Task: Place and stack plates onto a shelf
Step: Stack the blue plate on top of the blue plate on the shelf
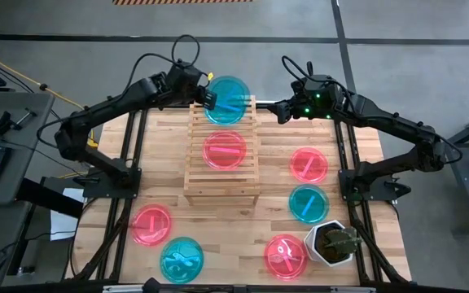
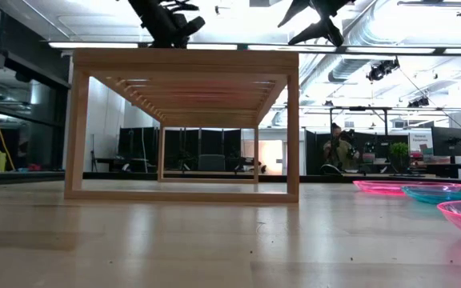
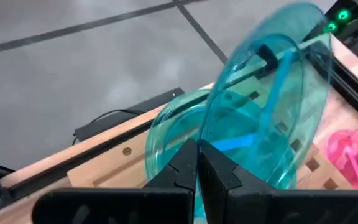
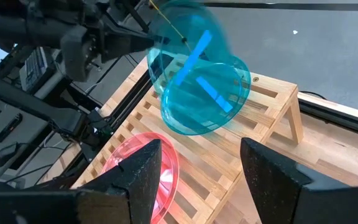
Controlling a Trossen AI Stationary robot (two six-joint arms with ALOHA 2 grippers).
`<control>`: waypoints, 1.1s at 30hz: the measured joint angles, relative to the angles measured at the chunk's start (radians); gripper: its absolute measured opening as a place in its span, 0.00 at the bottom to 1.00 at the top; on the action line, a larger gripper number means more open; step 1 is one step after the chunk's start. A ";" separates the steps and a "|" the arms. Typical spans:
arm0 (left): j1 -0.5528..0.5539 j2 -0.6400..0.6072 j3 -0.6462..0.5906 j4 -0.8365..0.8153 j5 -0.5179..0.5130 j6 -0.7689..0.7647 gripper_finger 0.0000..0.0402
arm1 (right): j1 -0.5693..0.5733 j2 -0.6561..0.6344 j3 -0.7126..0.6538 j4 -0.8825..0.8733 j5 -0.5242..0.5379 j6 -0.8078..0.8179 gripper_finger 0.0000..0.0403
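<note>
Left gripper (image 1: pixel 209 98) at the far end of the shelf (image 1: pixel 222 191), jaws clamped on the rim of a teal plate (image 1: pixel 233 91), held tilted above another teal plate (image 4: pixel 213 109) already lying on the slats there; left wrist view shows the held plate (image 3: pixel 272 106) slanted over the lower one, whether they touch cannot be told; right gripper (image 1: pixel 282 111) waits just beside the shelf's far right corner, jaws apart and holding nothing; one pink plate (image 1: pixel 225 150) lies flat mid-shelf. Tally on the shelf: two plates down, a third in the grip, so stacking has only just started at the far end. Still on the tabletop (image 1: pixel 365 146): pink plate (image 1: pixel 309 163) and teal plate (image 1: pixel 308 203) right of the shelf, pink plate (image 1: pixel 286 255) near the white plant pot (image 1: pixel 330 244), pink plate (image 1: pixel 151 225) and teal plate (image 1: pixel 181 260) at the near left; five left to fetch. Judged under halfway; next is settling the held plate into the teal one.
</note>
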 joint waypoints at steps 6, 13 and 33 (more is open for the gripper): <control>0.009 0.024 0.000 -0.027 0.016 -0.003 0.00 | 0.000 0.000 0.000 0.000 0.000 0.000 0.51; 0.008 0.028 0.000 -0.089 0.008 -0.019 0.00 | 0.000 0.000 0.000 -0.009 0.000 -0.001 0.51; 0.008 0.028 0.000 -0.087 0.006 0.026 0.16 | 0.000 0.000 0.000 -0.009 0.000 -0.019 0.51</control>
